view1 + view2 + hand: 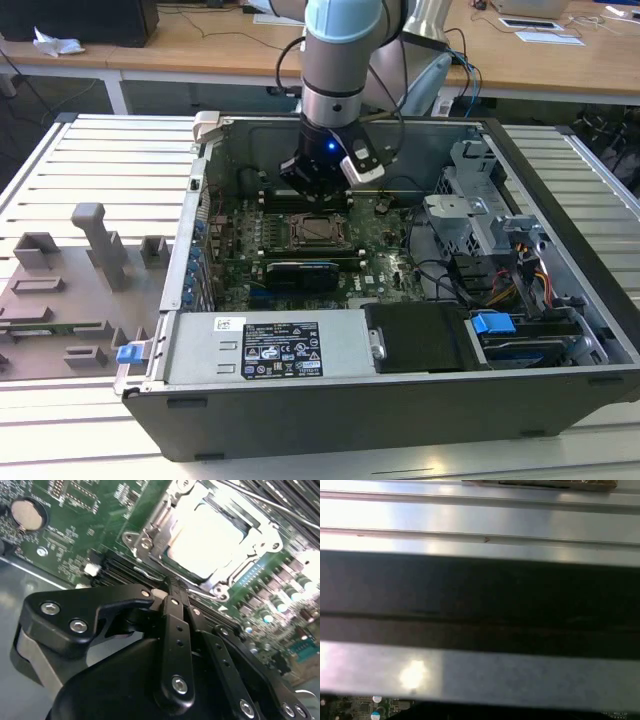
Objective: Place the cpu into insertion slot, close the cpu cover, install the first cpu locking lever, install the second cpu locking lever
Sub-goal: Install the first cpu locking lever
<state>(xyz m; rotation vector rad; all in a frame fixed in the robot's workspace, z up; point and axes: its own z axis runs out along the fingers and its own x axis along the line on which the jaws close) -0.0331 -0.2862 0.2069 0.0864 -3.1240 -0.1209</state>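
Observation:
In the exterior view my gripper (313, 190) hangs inside the open computer case, just behind the insertion slot (318, 232) on the green motherboard. In the second wrist view the cpu (210, 537) lies flat in the insertion slot (220, 587) as a bright pale square. The silvery cpu cover (156, 530) frames it and looks folded down over it. My black gripper (170, 582) has its fingers drawn together, their tips at the slot's edge beside a thin metal lever rod (145, 572). Nothing shows between the fingers.
A long black card (300, 272) lies in front of the slot, with the power supply (270, 350) beyond it. A drive cage (480, 215) and cables fill the case towards the exterior view's right. Grey fixtures (90, 250) stand on the slatted table. The first wrist view looks mostly at the slatted table.

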